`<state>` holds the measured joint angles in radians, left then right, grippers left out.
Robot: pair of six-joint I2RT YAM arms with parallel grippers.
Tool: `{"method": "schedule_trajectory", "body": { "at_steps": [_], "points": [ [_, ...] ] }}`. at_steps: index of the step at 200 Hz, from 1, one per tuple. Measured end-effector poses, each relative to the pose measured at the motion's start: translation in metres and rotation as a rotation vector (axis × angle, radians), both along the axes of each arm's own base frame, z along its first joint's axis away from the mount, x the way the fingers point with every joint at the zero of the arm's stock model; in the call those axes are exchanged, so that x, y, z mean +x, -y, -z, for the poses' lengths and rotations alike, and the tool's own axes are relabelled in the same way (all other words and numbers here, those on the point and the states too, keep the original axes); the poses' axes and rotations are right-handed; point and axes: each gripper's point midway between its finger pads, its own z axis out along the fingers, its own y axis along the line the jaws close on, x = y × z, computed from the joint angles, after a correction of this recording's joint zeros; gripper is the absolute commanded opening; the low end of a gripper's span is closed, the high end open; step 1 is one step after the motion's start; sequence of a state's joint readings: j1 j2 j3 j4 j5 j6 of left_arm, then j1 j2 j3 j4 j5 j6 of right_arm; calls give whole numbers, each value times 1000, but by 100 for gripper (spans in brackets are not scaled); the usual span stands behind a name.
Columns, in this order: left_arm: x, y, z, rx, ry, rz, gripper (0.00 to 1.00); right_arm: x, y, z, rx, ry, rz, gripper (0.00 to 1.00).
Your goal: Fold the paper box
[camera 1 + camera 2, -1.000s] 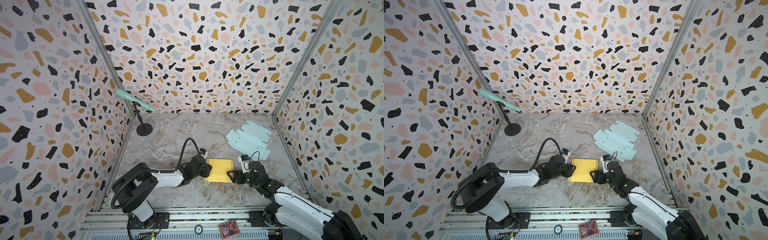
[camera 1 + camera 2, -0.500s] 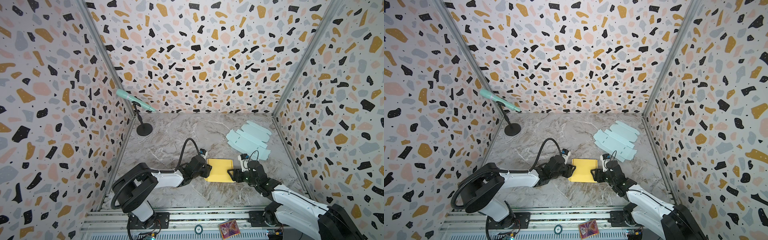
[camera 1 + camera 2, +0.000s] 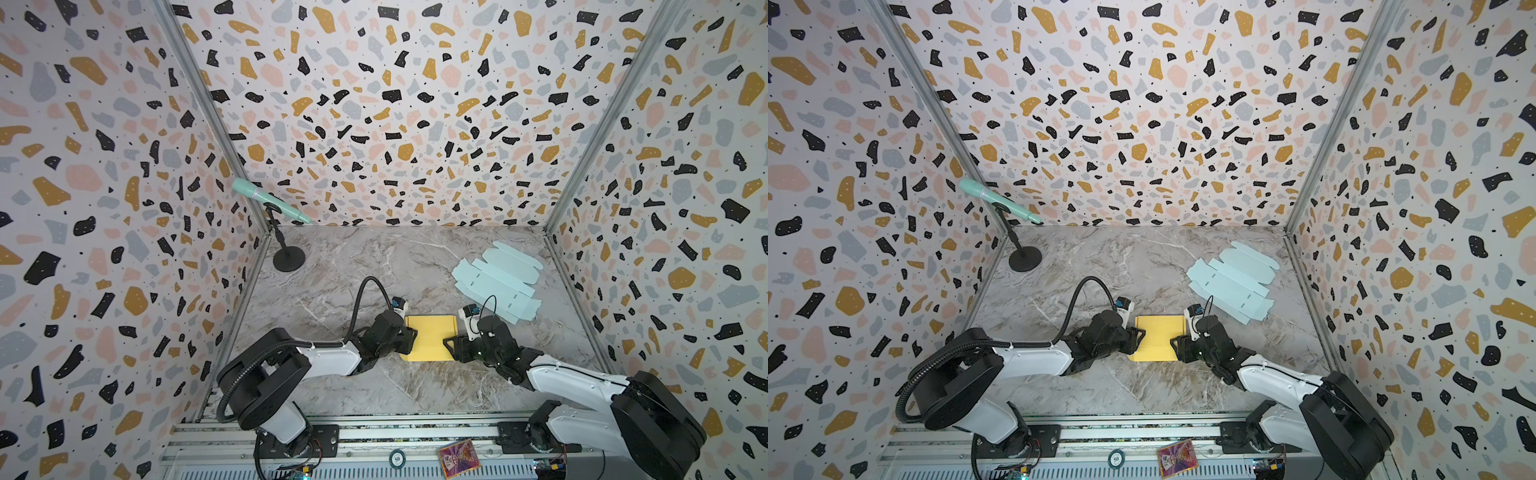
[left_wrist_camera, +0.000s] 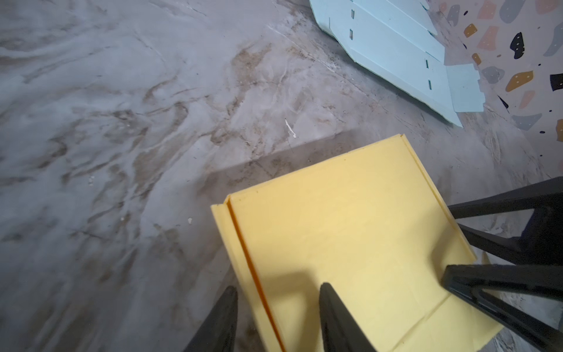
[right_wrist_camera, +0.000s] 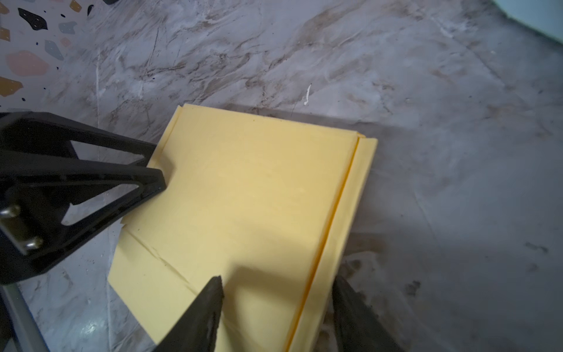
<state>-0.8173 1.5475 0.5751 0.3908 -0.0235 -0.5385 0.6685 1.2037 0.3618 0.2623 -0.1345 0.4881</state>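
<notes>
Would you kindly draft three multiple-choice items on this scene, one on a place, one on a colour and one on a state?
1. Where on the table does the pale blue flat sheet lie?
A. at the front left corner
B. at the back right, beyond the box
C. on top of the box

2. What colour is the box?
A. yellow
B. red
C. green

3. How do the jaws of the left end effector stand?
A. shut with nothing between them
B. out of every view
C. apart, astride the box's side edge

Answers:
1. B, since both top views show the sheet at the back right.
2. A, since every view shows the box yellow.
3. C, since the left wrist view shows a gap holding that edge.
</notes>
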Motion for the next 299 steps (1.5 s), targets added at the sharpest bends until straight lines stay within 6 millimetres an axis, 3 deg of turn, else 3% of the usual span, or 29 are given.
{"method": "schedule_trajectory", "body": {
  "at_steps": [68, 110, 142, 193, 236, 299],
  "points": [
    [3, -17, 1, -3, -1, -34, 42, 4, -15, -1, 12, 13, -28, 59],
    [1, -21, -2, 9, -2, -40, 48, 5, -11, -12, 5, 55, -17, 72],
    [1, -29, -19, 10, 27, -65, 53, 5, -8, -28, -2, 102, -11, 74],
    [-14, -37, -46, -20, 69, -85, 54, -12, -3, -31, -40, 94, -30, 74],
    [-51, -35, -25, -23, 8, -45, 54, -24, -3, -30, -53, 75, -54, 74],
    [-55, -27, -19, -57, -13, -51, 54, -32, -1, -14, -77, 31, -62, 74]
  ]
}}
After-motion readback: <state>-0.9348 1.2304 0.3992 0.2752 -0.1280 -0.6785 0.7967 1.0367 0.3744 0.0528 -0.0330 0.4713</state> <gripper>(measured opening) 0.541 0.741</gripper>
